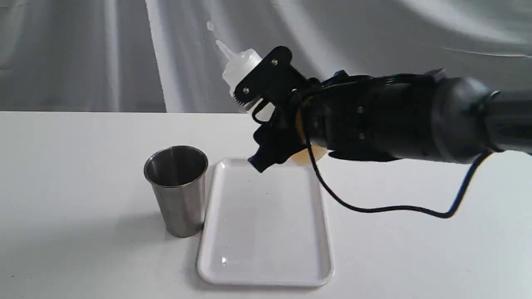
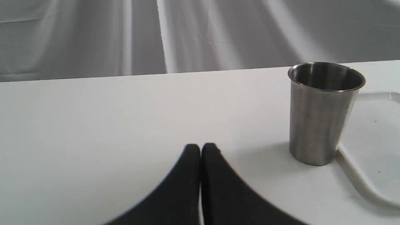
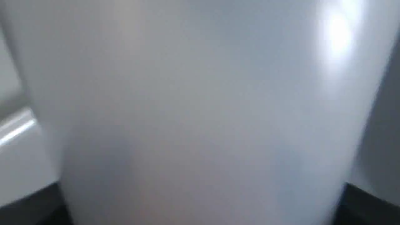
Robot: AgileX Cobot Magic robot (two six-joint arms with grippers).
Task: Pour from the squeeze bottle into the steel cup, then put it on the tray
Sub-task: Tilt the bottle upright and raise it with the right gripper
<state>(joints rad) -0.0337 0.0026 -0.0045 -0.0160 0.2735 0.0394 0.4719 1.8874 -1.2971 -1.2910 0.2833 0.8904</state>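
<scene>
The squeeze bottle (image 1: 241, 68) is held above the table, tilted with its nozzle up and to the left, amber liquid showing at its base. My right gripper (image 1: 259, 120) is shut on its body, over the far end of the tray (image 1: 266, 232). In the right wrist view the bottle (image 3: 200, 109) fills the picture, blurred. The steel cup (image 1: 178, 189) stands upright just left of the tray, also seen as the steel cup (image 2: 322, 112) beside the tray (image 2: 372, 162). My left gripper (image 2: 201, 150) is shut, empty, well above the table left of the cup.
A black cable (image 1: 395, 207) hangs from the right arm down to just above the table, right of the tray. A grey draped backdrop (image 1: 83, 54) runs behind the white table (image 1: 62, 174).
</scene>
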